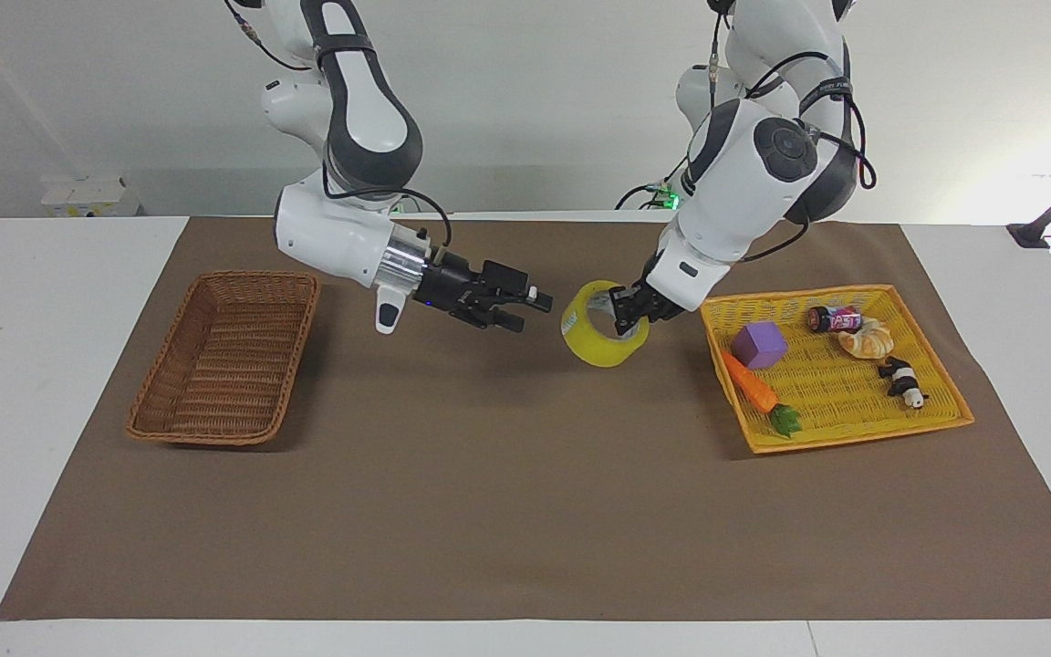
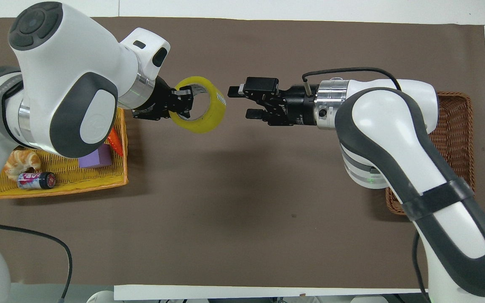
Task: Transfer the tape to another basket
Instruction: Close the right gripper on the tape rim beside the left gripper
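Overhead view first, starting at the robots' end: the yellow tray (image 2: 57, 185) at the left arm's end still keeps its croissant (image 2: 20, 162), can (image 2: 36, 180), purple block (image 2: 95, 155) and carrot (image 2: 114, 136). Past it, the left gripper (image 2: 182, 101) has its fingers closed through the rim of the tape (image 2: 202, 110), one inside the core, holding the roll roughly flat in the air above the brown mat (image 2: 242, 189) beside the tray. The roll's free side faces the right gripper (image 2: 238, 102), whose fingers stand parted and empty just short of it, level with the roll; this looks like the setup for a handover. The wicker basket (image 1: 224, 356) waits empty at the right arm's end, well apart, likely out of the left arm's reach.
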Robot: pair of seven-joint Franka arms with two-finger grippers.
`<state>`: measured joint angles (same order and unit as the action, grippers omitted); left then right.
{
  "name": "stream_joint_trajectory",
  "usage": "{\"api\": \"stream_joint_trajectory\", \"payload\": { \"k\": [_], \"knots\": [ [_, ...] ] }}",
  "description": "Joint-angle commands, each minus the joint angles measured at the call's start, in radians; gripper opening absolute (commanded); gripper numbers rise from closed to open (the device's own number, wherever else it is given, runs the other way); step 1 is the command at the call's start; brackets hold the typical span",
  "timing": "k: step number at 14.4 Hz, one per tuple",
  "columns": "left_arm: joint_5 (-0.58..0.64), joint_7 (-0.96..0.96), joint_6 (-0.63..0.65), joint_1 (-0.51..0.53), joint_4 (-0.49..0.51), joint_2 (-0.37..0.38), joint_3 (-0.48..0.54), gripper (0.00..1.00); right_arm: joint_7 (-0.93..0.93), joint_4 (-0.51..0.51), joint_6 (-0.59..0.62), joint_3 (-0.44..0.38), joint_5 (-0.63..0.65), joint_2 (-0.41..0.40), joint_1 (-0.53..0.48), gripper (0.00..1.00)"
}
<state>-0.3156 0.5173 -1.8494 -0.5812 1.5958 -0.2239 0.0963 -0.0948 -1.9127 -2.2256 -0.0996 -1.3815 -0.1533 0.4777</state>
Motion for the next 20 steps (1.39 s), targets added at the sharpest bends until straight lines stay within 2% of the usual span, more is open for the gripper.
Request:
{"api": "stream_joint_trajectory", "payload": {
  "k": [1, 5, 9, 10, 12, 14, 15, 19, 20],
  "knots": [
    [-0.019, 0.009, 0.018, -0.011, -0.004, 0.017, 0.013, 0.0, 0.01, 0.004, -0.025, -0.003, -0.017, -0.002, 0.021, 0.99],
    [-0.019, 0.009, 0.021, -0.011, -0.004, 0.017, 0.014, 0.0, 0.01, 0.004, -0.063, -0.003, -0.017, -0.005, 0.07, 0.99],
    [-0.019, 0.01, 0.021, -0.017, -0.005, 0.017, 0.013, 0.0, 0.007, 0.004, -0.066, -0.003, -0.016, -0.005, 0.078, 0.99],
    [-0.019, 0.01, 0.021, -0.022, -0.004, 0.017, 0.013, 0.0, 0.001, 0.004, -0.066, -0.003, -0.011, -0.005, 0.079, 0.98],
    [-0.017, 0.009, 0.022, -0.022, -0.002, 0.017, 0.013, 0.0, -0.003, 0.004, -0.072, -0.003, -0.007, -0.005, 0.081, 0.87],
    [-0.017, 0.009, 0.032, -0.022, -0.004, 0.017, 0.013, 0.0, -0.003, 0.003, -0.086, -0.003, -0.007, -0.006, 0.084, 0.85],
    [-0.019, 0.009, 0.033, -0.023, -0.004, 0.017, 0.013, 0.0, -0.003, 0.003, -0.085, -0.003, -0.005, -0.006, 0.082, 0.79],
    [-0.017, 0.009, 0.035, -0.023, -0.004, 0.018, 0.013, 0.0, 0.007, 0.001, -0.083, -0.003, -0.005, -0.005, 0.082, 0.1],
    [-0.017, 0.009, 0.041, -0.023, -0.004, 0.02, 0.013, 0.0, 0.012, 0.003, -0.088, -0.003, -0.005, -0.005, 0.084, 0.02]
  ]
}}
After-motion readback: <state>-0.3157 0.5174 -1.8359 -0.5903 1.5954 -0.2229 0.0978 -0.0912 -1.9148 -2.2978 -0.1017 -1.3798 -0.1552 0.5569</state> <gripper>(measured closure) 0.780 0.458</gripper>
